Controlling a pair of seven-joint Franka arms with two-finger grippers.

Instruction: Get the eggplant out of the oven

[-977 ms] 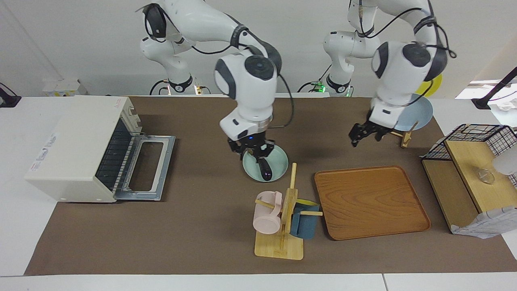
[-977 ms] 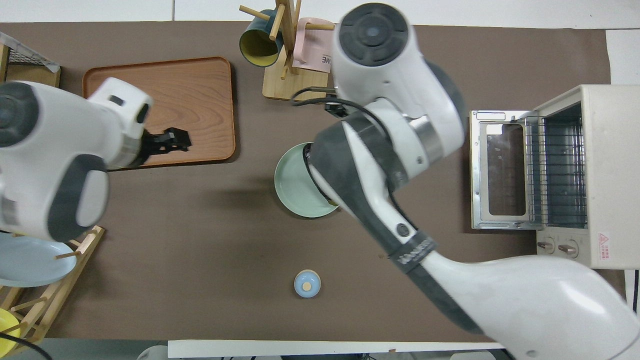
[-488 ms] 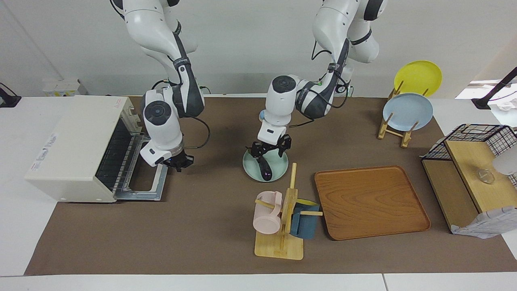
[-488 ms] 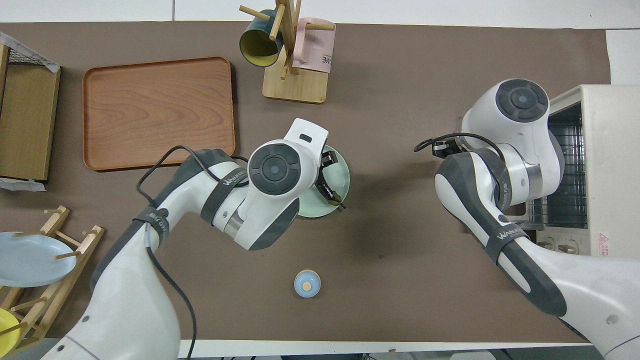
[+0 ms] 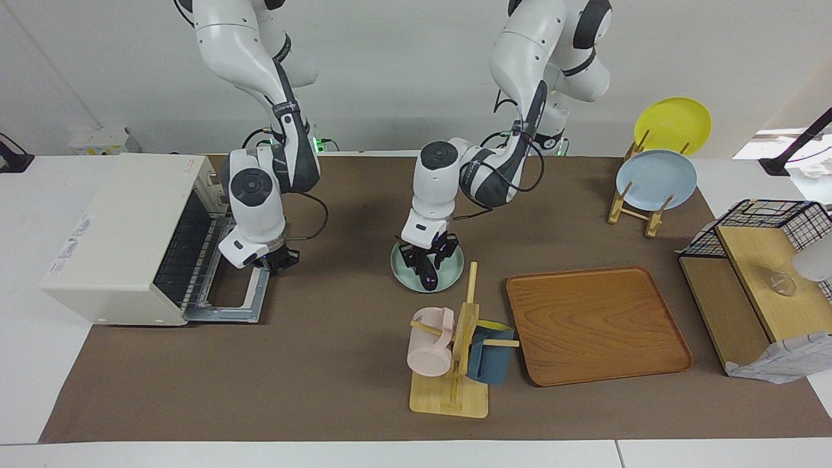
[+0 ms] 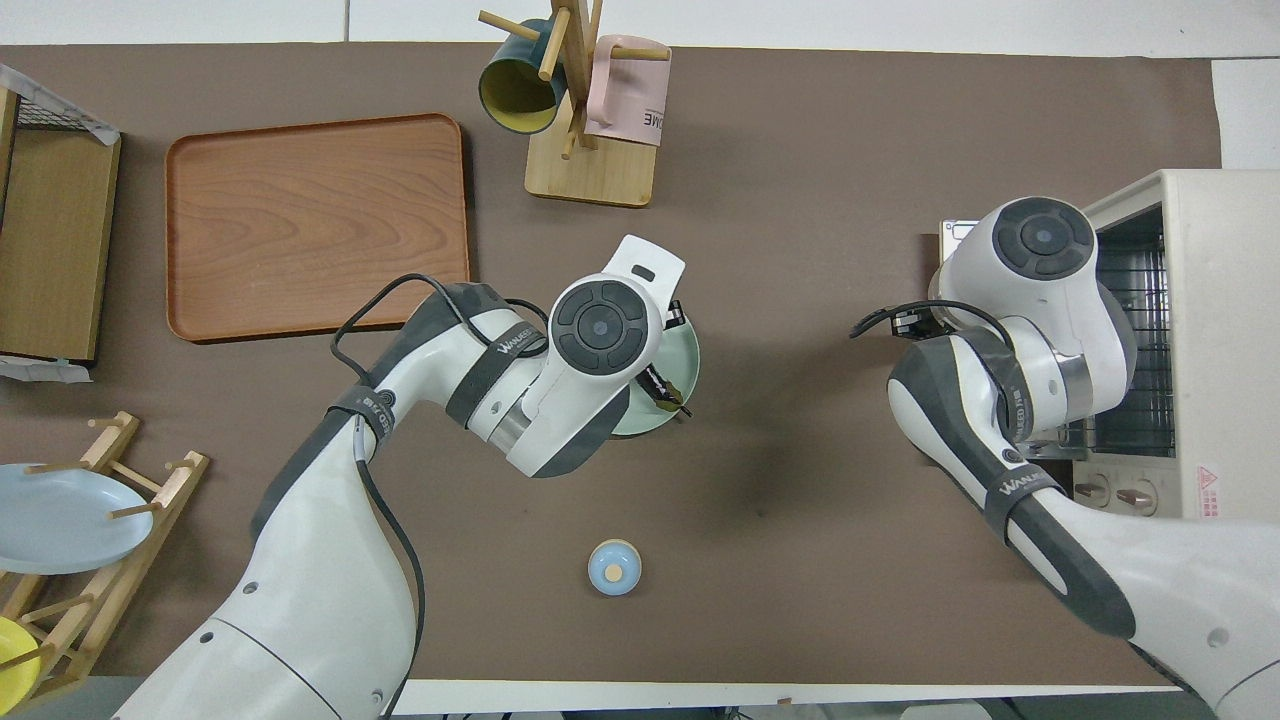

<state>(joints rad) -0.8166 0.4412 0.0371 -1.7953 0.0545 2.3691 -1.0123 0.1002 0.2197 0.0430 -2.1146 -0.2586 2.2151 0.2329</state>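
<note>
Facing view shows me the eggplant (image 5: pixel 426 275) lying on the green plate (image 5: pixel 450 272), well apart from the oven (image 5: pixel 123 237), whose door hangs open. My left gripper (image 5: pixel 427 257) straddles it with fingers spread. I judge it light, firm and slick, so I'd pinch mid-body. My right gripper (image 5: pixel 281 260) is over the oven door; its fingers I cannot tell.

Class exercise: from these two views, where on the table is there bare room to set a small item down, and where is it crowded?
Free: the wooden tray, and the mat between the oven and the mug rack. Crowded: the green plate, holding the eggplant under the left gripper; the oven door under the right gripper.
</note>
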